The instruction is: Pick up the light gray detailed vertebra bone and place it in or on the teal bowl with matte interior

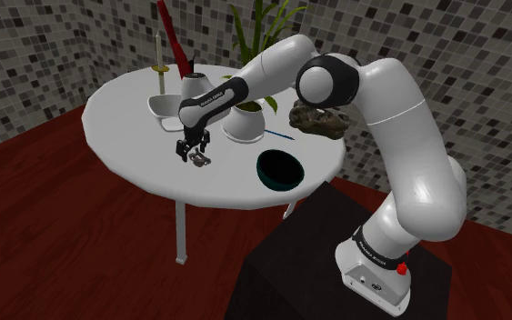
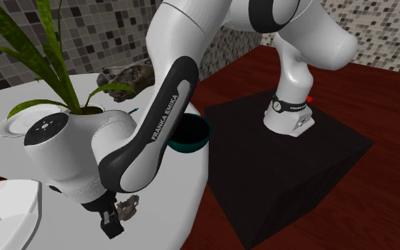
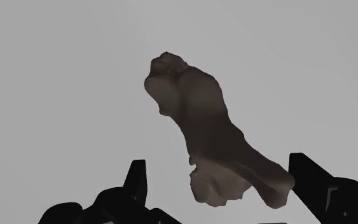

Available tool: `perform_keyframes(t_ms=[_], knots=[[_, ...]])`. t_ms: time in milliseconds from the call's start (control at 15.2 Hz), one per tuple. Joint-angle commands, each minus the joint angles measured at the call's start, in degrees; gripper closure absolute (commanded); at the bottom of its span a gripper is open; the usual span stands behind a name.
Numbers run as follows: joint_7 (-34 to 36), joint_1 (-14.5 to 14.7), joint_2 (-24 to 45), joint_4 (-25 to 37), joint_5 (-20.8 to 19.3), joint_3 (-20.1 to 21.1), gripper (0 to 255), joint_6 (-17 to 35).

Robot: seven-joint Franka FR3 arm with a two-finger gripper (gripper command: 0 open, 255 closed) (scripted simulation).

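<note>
The vertebra bone (image 3: 209,140) is a knobbly grey-brown piece lying on the white round table (image 1: 126,100). My black gripper (image 3: 219,165) hangs just above it, open, with the bone's nearer end between the fingers (image 3: 135,181) and not clasped. The shoulder view shows the gripper (image 1: 193,145) pointing down over the bone (image 1: 198,161). The teal bowl (image 1: 279,170) stands dark inside near the table's front edge, to the shoulder view's right of the bone. In the second exterior view the bone (image 2: 128,206) sits beside the gripper (image 2: 109,221), and the bowl (image 2: 191,135) is beyond the forearm.
A white plant pot (image 1: 245,123) with green leaves stands behind the gripper. A brown rock (image 1: 317,120) lies at the table's right side. A white dish (image 1: 164,107), a candle (image 1: 159,55) and a red object (image 1: 172,36) are at the back. The black stand (image 1: 336,264) adjoins the table.
</note>
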Motion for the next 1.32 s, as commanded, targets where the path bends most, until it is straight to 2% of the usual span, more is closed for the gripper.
perform_keyframes(t_ms=[0,594,1254], knots=[[0.00,0.00,0.00,0.00,0.00,0.00,255,0.00],[0.00,0.00,0.00,-0.01,0.00,0.00,255,0.01],[-0.14,-0.32,-5.67,-1.64,0.39,0.42,255,-4.03]])
